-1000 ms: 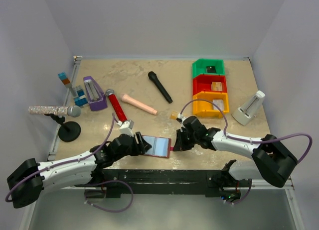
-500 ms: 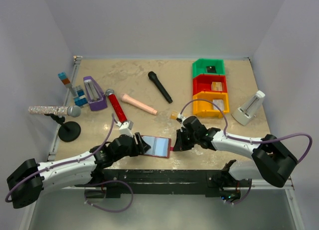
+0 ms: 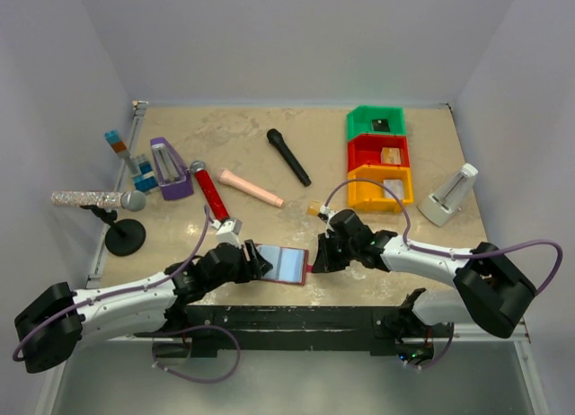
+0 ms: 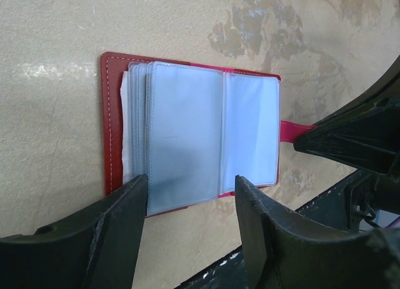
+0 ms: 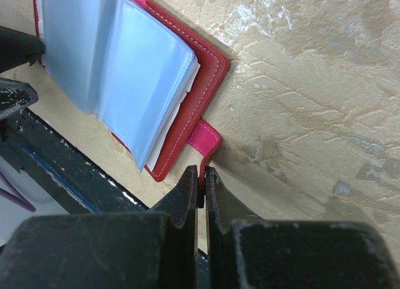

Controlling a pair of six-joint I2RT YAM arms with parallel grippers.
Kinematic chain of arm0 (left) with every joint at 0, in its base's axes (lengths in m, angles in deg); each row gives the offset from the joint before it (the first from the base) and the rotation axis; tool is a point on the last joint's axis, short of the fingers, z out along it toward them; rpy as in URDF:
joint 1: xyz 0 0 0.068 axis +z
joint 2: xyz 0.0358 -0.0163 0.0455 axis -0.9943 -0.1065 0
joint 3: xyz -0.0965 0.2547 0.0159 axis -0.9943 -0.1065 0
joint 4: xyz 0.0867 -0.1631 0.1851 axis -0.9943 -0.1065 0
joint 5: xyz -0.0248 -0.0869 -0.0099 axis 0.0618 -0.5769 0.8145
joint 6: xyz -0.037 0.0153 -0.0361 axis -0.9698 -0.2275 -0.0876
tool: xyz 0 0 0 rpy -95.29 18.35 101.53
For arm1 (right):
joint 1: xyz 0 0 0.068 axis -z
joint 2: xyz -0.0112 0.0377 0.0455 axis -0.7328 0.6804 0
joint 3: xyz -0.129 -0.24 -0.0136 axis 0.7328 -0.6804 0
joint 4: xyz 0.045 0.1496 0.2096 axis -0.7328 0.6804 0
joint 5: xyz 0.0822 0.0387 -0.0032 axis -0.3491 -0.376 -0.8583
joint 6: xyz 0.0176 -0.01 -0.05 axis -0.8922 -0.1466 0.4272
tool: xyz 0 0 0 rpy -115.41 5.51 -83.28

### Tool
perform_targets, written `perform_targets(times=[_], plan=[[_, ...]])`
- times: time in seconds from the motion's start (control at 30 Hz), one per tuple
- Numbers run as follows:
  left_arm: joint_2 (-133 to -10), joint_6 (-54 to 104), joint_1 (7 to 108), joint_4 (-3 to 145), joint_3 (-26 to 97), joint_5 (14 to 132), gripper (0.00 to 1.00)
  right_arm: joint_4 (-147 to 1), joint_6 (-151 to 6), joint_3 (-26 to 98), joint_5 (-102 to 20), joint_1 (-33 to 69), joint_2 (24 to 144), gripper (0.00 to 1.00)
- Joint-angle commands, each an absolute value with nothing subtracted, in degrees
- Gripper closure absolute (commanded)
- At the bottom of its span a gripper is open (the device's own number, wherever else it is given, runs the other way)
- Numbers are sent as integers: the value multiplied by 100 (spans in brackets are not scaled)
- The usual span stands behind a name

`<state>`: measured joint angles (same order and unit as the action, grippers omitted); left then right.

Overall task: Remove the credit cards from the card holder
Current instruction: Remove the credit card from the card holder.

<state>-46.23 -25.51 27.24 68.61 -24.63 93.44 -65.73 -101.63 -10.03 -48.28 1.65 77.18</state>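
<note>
Black fingers of the left gripper [image 4: 190, 239] stand apart, holding nothing, at one edge of the card holder [image 4: 187, 139]. It lies open near the front of the table [image 3: 269, 136], between both arms. Its glossy sleeves [image 4: 184, 129] look slick and floppy and the red cover looks stiffer, so I judge the cover edge or tab the safer hold. No card shows in the two facing sleeves. The right gripper [image 5: 201, 187] is pinched onto the single tab [image 5: 203, 137]. Of three bins, the green bin [image 3: 359, 123] holds one black card [image 3: 381, 125], the red bin [image 3: 358, 150] one tan card [image 3: 391, 154], and what the orange bin [image 3: 359, 192] holds I cannot tell.
</note>
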Motion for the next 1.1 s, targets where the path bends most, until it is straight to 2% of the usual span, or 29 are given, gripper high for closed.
perform_targets(times=[0.0,0.53,1.07], plan=[[-4813,-2449,2728,7426,-2503,9134,39,-6805,-10205,-980,-4955,142,7748,100],[-5832,-2097,2728,8270,-2091,8291,39,-6832,-10196,-927,-5079,142,7871,100],[-6184,-1789,2720,8938,-1774,7754,39,-6744,-10126,-919,-5043,142,7871,100]])
